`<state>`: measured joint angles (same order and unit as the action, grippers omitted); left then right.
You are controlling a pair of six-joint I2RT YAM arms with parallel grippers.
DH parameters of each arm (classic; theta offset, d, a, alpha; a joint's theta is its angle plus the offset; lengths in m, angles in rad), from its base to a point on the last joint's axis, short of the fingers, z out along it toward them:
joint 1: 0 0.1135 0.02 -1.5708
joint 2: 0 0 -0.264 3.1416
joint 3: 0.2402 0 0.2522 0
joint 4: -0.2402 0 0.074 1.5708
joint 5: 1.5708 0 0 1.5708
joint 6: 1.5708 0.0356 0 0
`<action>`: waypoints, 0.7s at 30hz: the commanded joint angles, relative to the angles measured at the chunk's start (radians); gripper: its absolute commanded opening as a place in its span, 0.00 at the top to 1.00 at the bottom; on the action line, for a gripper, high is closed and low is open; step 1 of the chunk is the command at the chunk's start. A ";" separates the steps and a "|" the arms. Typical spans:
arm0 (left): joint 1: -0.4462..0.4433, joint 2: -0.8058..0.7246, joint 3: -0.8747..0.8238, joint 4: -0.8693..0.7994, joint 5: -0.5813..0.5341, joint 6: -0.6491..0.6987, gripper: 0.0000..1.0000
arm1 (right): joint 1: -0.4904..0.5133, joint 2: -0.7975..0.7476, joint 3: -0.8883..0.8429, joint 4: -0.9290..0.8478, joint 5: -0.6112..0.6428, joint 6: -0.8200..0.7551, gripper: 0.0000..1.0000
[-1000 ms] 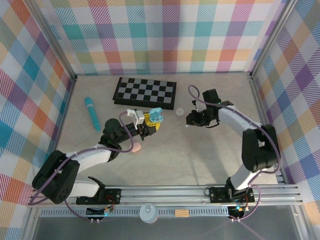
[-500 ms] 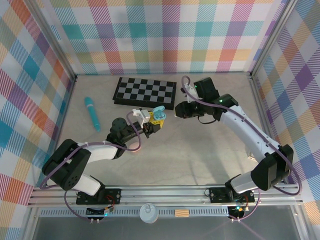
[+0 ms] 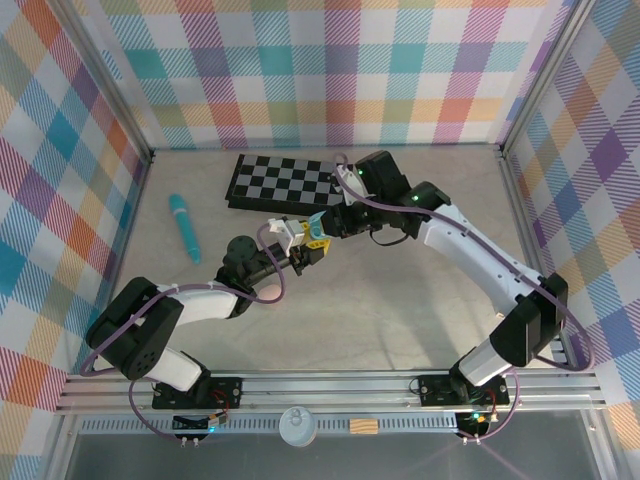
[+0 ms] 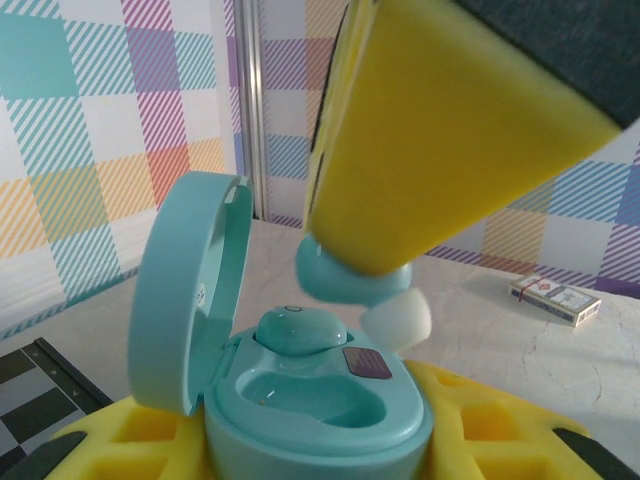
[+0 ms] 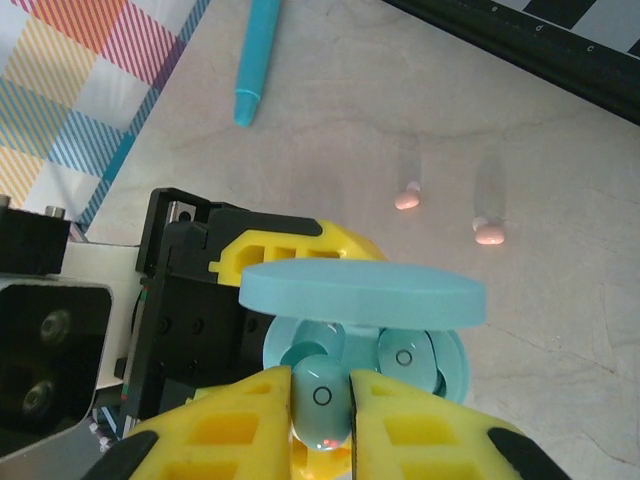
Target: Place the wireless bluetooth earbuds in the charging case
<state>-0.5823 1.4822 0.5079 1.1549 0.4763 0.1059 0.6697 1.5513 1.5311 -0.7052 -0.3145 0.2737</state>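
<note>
My left gripper (image 3: 305, 246) is shut on the light blue charging case (image 4: 310, 405), holding it upright with the lid (image 4: 185, 290) swung open. One light blue earbud (image 4: 300, 328) sits in its far slot, and the near slot is bare. My right gripper (image 5: 322, 412) is shut on a second light blue earbud (image 5: 322, 400) with a white tip (image 4: 398, 320). It hangs just above the case (image 5: 440, 365), not touching the slot. From above, both grippers meet at the case (image 3: 316, 226). Two small pink things (image 5: 407, 200) (image 5: 487, 236) lie on the table.
A folded chessboard (image 3: 290, 182) lies close behind the grippers. A long teal stick (image 3: 184, 227) rests at the left. A small box (image 4: 555, 298) lies on the table farther off. Checked walls enclose the table on three sides.
My right arm has swung left across the table, carrying the earbud over the open case. My left gripper has kept hold of the case, shifting only slightly.
</note>
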 commanded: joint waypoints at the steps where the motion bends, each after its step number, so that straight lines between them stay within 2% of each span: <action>1: -0.011 0.005 0.021 0.039 -0.007 0.025 0.74 | 0.015 0.022 0.038 0.009 -0.020 0.007 0.81; 16: -0.011 -0.004 -0.002 0.068 -0.031 0.001 0.74 | 0.030 0.059 0.047 0.015 -0.023 0.004 0.81; 21: -0.012 0.003 0.011 0.063 -0.052 -0.004 0.74 | 0.044 0.057 0.045 0.010 -0.029 0.003 0.76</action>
<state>-0.5880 1.4822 0.5076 1.1587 0.4507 0.1017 0.6956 1.5982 1.5490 -0.6907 -0.3172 0.2737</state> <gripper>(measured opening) 0.371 0.227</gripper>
